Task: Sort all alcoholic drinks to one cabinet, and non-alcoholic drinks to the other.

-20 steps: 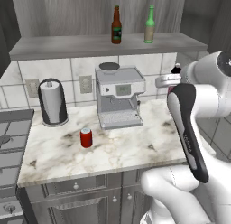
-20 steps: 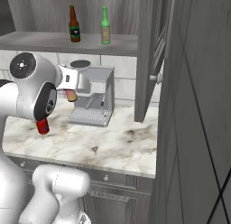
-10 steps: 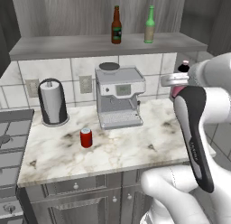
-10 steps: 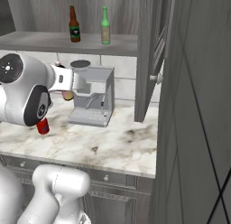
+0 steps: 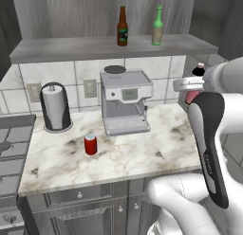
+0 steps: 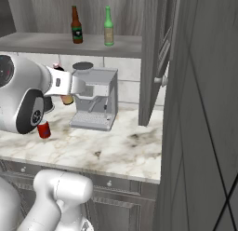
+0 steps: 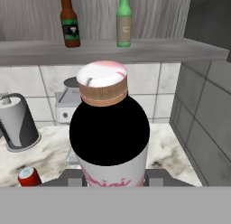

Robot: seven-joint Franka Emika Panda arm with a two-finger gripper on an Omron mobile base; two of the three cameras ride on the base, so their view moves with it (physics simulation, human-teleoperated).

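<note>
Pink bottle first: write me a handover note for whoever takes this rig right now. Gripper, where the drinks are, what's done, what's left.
Gripper: shut on the pink bottle, held in the air to the right of the coffee machine, above the counter.
Brown beer bottle and green beer bottle: standing side by side, apart, on the shelf floor of the open wall cabinet.
Red soda can: upright on the counter, in front of the paper towel holder.
Done: both beers are in one cabinet; the pink bottle is lifted.
Left: put the pink bottle in the other cabinet, then the soda can with it.
</note>
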